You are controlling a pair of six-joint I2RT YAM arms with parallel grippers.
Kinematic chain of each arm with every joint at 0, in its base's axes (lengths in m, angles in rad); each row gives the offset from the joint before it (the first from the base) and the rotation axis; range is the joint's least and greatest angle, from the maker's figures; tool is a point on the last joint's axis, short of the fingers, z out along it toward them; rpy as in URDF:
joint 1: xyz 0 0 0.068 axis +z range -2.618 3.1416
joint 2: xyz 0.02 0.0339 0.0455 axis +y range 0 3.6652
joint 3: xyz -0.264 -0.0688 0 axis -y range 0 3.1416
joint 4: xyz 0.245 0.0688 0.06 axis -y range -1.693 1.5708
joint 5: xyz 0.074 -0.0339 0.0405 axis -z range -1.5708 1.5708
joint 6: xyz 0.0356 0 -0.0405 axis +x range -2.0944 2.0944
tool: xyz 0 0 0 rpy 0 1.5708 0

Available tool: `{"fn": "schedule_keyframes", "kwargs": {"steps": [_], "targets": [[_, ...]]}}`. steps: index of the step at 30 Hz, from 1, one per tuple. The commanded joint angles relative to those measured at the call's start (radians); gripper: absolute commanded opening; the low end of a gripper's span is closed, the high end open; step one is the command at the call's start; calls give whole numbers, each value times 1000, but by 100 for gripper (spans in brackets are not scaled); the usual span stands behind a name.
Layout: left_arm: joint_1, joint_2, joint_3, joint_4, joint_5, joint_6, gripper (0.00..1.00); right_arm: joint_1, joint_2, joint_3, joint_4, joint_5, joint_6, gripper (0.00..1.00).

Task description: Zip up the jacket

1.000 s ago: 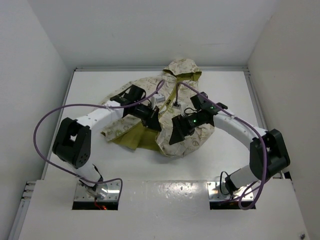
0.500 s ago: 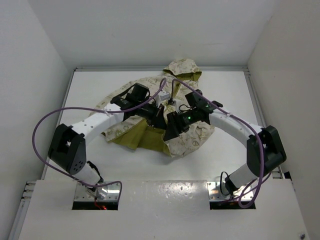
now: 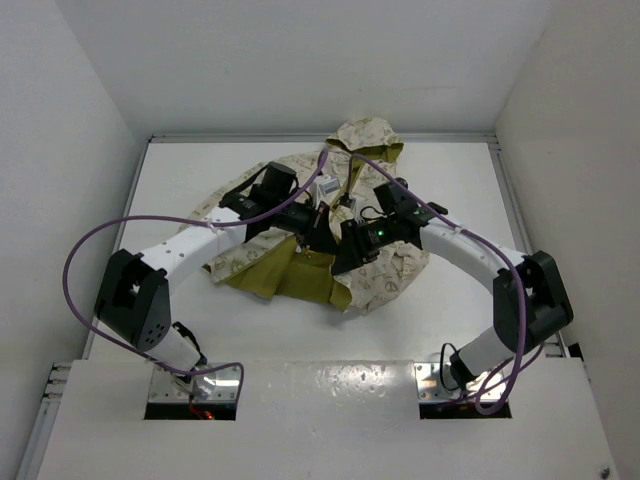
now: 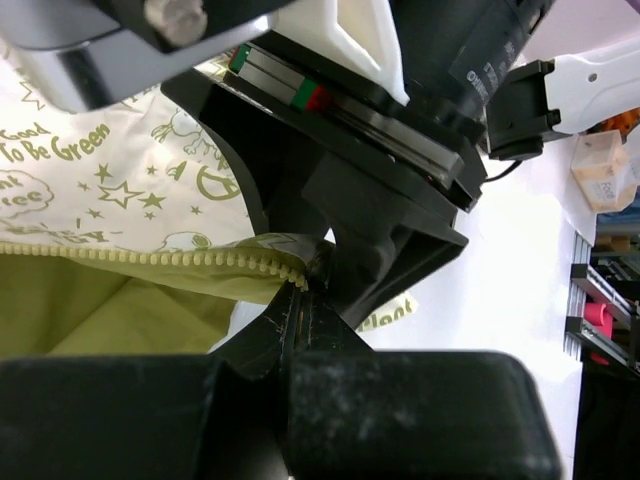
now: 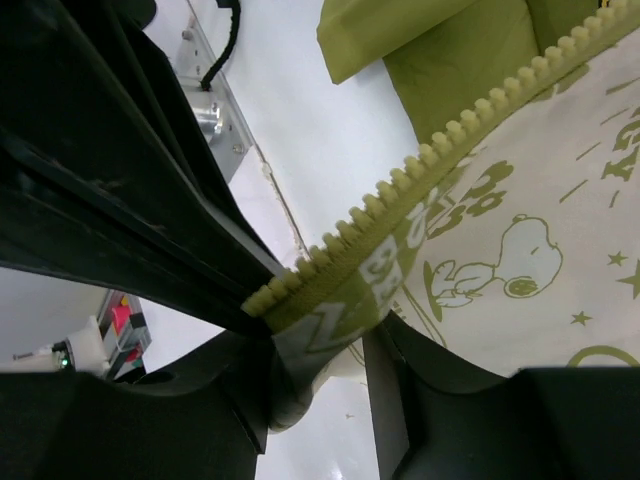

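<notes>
The jacket [image 3: 398, 268] lies open and rumpled at the middle of the table [image 3: 180, 180], its hood [image 3: 365, 135] toward the table's far edge and its olive lining showing on the table's left half. Both arms bow outward from their bases at the table's near edge, elbows wide, with the forearms angling in to meet over the table's middle. The left gripper [image 4: 305, 290] is closed, pinching the end of one row of zipper teeth [image 4: 150, 258]. The right gripper [image 5: 320, 345], almost touching it, is closing on the bottom corner of the other zipper edge.
</notes>
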Motion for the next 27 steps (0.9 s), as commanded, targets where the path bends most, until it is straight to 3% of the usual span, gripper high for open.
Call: {"fn": "schedule_keyframes", "kwargs": {"steps": [1, 6, 8, 9, 13, 14, 15, 16, 19, 21, 27], "targets": [[-5, -50, 15, 36, 31, -4, 0, -15, -13, -10, 40, -39, -1, 38], [-5, -50, 15, 36, 22, 21, 0, -15, -32, -12, -3, -40, -66, 38], [-5, -50, 15, 25, 22, 21, 0, -14, -36, -17, -6, -39, -72, 33], [-5, -59, 15, 25, 22, 21, 0, -14, -38, -18, -6, -37, -72, 30], [-5, -68, 15, 25, 22, 30, 0, -15, -35, -21, 14, -45, -63, 0], [-5, -68, 15, 25, 34, 30, 1, -14, -38, -21, 17, -48, -60, 0], [-5, -68, 15, 25, 34, 30, 6, -12, -36, -23, 29, -51, -67, 0], [-5, -77, 3, 25, 34, 30, 22, -14, -36, -17, 22, -57, -66, 0], [15, -111, -29, 34, 25, 30, 44, -26, -43, -18, 32, -132, -72, 0], [53, -125, -40, 44, 34, 30, 49, -52, -47, -12, 16, -167, -79, 0], [98, -156, -49, -10, 69, 93, 49, -96, -164, -121, 101, -206, -87, 0]]}}
